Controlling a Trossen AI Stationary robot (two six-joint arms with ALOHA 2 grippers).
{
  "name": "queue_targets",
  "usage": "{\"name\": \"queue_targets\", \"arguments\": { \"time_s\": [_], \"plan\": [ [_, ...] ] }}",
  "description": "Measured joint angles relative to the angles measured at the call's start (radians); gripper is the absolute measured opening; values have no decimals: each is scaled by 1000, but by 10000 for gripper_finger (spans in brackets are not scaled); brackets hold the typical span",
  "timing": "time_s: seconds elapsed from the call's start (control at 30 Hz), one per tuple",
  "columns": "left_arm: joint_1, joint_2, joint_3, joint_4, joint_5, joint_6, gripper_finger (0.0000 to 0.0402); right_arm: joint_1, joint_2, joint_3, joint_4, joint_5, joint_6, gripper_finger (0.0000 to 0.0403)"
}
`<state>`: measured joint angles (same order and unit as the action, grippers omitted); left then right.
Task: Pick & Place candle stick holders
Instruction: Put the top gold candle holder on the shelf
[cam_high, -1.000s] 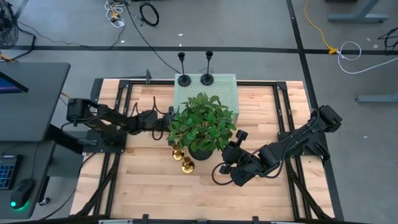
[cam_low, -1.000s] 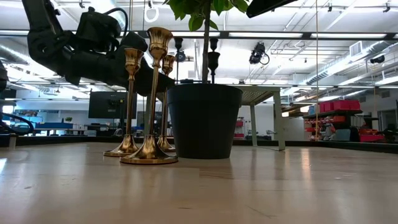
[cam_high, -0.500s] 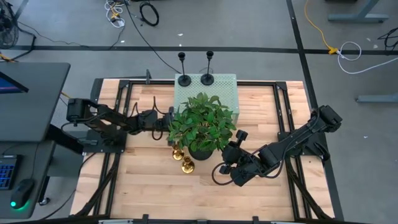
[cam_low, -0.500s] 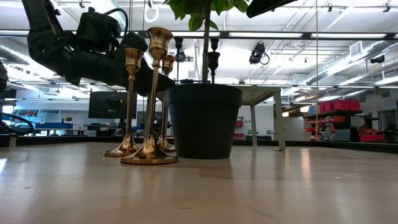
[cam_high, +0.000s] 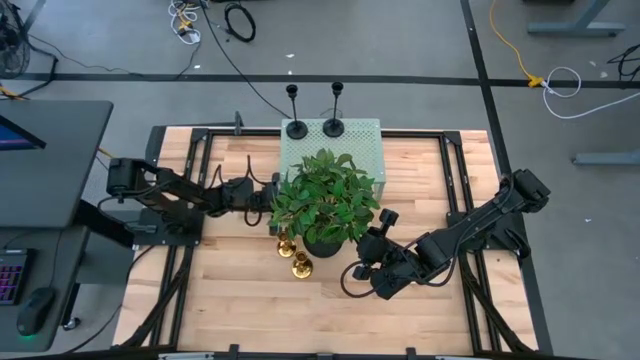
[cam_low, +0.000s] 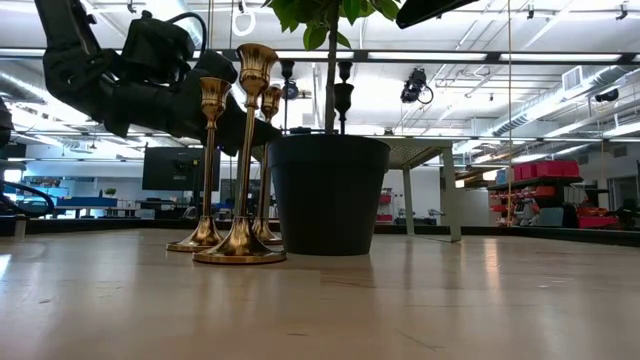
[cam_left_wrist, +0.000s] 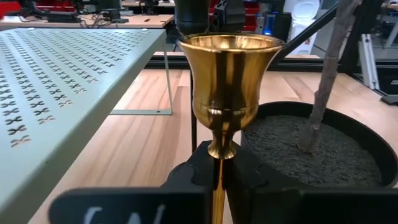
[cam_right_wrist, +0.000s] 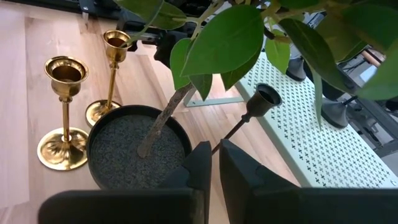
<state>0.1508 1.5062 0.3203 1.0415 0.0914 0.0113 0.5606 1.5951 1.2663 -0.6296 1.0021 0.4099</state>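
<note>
Candle stick holders stand in two groups: two black ones (cam_high: 296, 128) (cam_high: 333, 126) sit on a pale perforated stand (cam_high: 365, 140) at the far edge of the wooden table (cam_high: 240, 300); gold ones cluster just beside the black plant pot (cam_low: 328, 195), two of them (cam_high: 301, 266) (cam_high: 285, 245) showing from above at the pot's near-left side; the plant's leaves (cam_high: 325, 198) hang over much of that spot and hide what lies beneath. The left gripper (cam_left_wrist: 217, 171) reaches in under the foliage with its fingers clamped on the slim stem of a gold holder (cam_left_wrist: 229, 81), whose cup rises right above the jaws, the pot's soil just beyond it. The right gripper (cam_right_wrist: 214, 165) hovers near the pot's other side, its fingers pressed together on nothing; another black holder (cam_right_wrist: 264, 96) stands upright beyond them, between the pot and the perforated stand.
</note>
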Motion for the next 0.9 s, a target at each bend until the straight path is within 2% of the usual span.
{"name": "queue_targets", "arguments": {
  "time_s": [0.47, 0.9],
  "plan": [
    [1, -22, 0, -26, -9, 19, 17, 0, 0, 0, 0, 0, 0, 33],
    [-3, -229, 0, -178, -8, 23, 14, 0, 0, 0, -1, -1, 0, 33]
  ]
}}
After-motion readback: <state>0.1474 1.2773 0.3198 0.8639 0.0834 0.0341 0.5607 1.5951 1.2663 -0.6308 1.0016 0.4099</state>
